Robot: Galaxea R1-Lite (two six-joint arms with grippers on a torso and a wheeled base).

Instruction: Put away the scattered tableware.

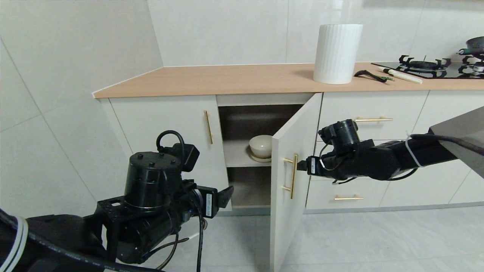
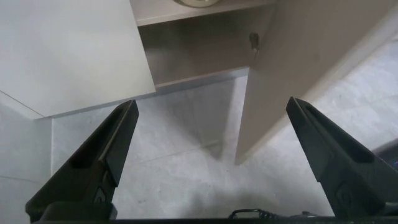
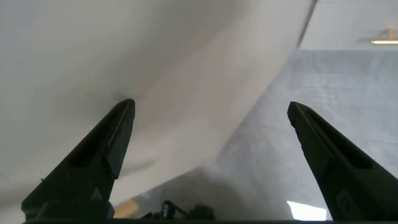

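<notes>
cabinet door (image 1: 289,139) beside right pincer (image 3: 210,115)

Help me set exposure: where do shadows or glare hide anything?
Head view: the cabinet interior is shadowed, yet the bowl on its shelf is readable. Left wrist view: the door throws a soft shadow on the floor. Right wrist view: the door is softly lit, with a small bright patch on the floor.
</notes>
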